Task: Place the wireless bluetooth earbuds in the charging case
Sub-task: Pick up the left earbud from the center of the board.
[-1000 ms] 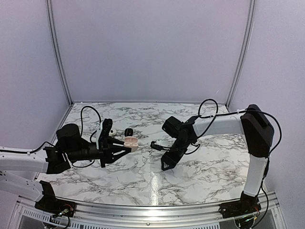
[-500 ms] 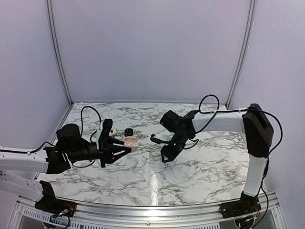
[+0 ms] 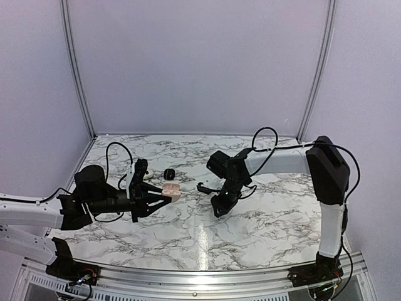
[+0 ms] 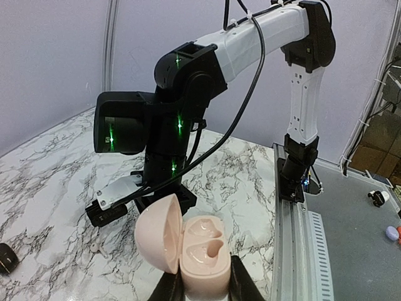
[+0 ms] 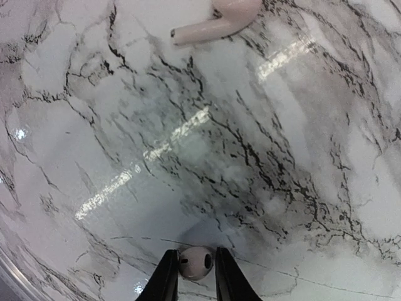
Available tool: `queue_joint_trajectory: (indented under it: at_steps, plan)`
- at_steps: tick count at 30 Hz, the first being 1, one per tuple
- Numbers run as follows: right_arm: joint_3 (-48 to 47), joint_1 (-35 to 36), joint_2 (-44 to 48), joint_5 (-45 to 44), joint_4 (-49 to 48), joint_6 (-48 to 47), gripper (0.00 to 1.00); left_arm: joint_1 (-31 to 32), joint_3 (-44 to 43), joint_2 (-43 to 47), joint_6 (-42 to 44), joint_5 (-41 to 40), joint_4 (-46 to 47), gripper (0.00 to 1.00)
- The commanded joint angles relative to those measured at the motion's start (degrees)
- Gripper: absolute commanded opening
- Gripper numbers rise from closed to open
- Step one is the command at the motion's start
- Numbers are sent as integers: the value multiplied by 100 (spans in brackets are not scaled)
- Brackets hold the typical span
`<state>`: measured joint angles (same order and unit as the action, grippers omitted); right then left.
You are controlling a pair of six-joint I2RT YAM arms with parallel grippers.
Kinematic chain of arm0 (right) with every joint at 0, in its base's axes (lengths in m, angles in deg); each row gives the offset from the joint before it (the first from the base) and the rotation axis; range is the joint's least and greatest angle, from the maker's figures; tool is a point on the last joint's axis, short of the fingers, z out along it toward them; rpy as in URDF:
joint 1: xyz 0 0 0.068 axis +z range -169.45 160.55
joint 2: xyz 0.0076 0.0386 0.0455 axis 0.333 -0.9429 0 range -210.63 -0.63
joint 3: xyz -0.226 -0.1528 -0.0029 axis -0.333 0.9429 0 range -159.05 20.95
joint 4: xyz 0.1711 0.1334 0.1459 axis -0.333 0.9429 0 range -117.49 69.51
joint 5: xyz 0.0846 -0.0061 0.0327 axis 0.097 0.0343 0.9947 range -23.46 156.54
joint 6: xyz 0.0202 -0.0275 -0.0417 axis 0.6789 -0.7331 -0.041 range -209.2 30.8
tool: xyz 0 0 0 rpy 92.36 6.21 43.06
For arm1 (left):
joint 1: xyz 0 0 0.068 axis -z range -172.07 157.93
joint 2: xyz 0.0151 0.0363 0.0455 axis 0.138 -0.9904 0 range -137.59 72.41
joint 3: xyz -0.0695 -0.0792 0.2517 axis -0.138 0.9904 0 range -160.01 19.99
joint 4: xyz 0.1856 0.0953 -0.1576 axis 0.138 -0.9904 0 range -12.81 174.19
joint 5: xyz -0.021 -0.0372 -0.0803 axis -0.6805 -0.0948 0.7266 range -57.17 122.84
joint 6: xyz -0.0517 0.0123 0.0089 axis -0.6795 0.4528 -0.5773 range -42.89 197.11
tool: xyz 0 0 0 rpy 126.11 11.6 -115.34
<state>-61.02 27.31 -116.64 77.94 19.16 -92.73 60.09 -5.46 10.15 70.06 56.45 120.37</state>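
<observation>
Over the table (image 3: 263,229), left pincer (image 4: 204,287) clamps the open case (image 4: 202,251) (pink); right pincer (image 5: 194,276) pinches a white earbud (image 5: 195,261)

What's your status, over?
Left pincer shut on open charging case. Right pincer closed on white earbud. Second earbud loose on table. Path to case looks clear.

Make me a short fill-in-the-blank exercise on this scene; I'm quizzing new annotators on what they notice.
1. The left gripper holds the charging case with its lid ____.
2. Both wells of the case are ____.
3. The right gripper pinches one earbud, while a second earbud lies loose on the ____.

Missing words: open; empty; table.
</observation>
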Motion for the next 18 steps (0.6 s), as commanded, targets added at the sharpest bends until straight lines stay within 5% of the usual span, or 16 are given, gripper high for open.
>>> queue_joint_trajectory:
  at_steps: [1,18]
  plan:
    - [-257,60,-101,-37,147,-77,22,-31,33,131,40,-42,203,0]
    - [-66,70,462,-289,-363,-226,6,-31,120,147,191,-137,282,0]
